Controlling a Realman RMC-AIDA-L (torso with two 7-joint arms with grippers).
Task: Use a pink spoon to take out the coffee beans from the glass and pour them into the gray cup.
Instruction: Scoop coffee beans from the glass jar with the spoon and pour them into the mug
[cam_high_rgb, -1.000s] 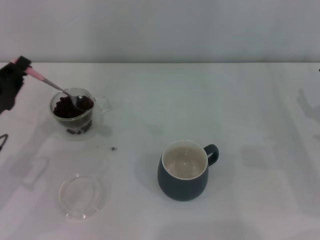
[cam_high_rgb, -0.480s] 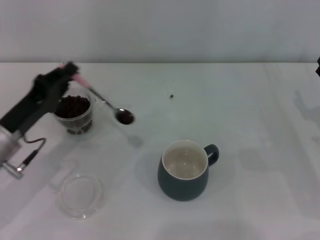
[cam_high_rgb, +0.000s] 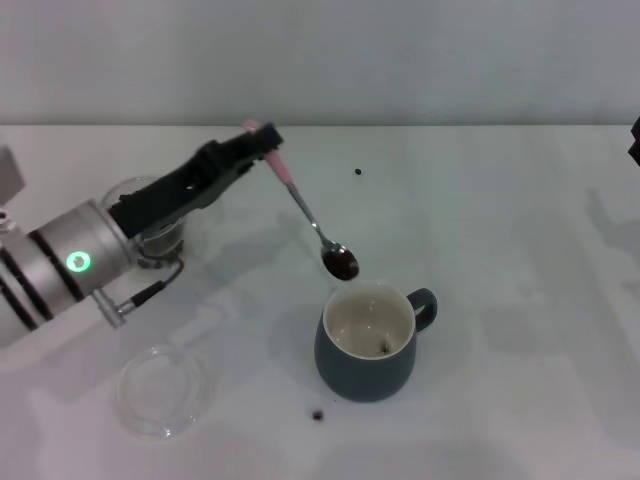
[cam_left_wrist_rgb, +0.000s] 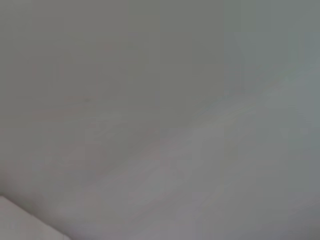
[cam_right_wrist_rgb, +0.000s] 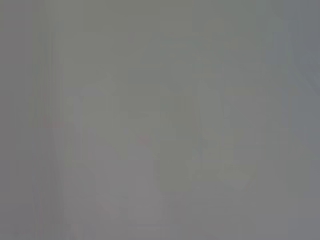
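Observation:
In the head view my left gripper (cam_high_rgb: 258, 142) is shut on the pink spoon (cam_high_rgb: 302, 208), whose handle slants down to the right. Its silver bowl (cam_high_rgb: 341, 263) carries coffee beans and hangs just above the far left rim of the gray cup (cam_high_rgb: 368, 342). One bean lies inside the cup on its cream bottom. The glass (cam_high_rgb: 150, 236) is mostly hidden behind my left arm at the left of the table. A sliver of my right arm shows at the right edge; its gripper is out of view. Both wrist views show only blank grey.
A flat clear glass dish (cam_high_rgb: 163, 391) lies near the front left. Stray beans rest on the table: one (cam_high_rgb: 358, 172) at the back middle, another (cam_high_rgb: 318, 414) in front of the cup's left side.
My left arm has swung right, carrying the spoon from the glass to above the cup's rim. A bean now lies in the cup and another lies on the table before it.

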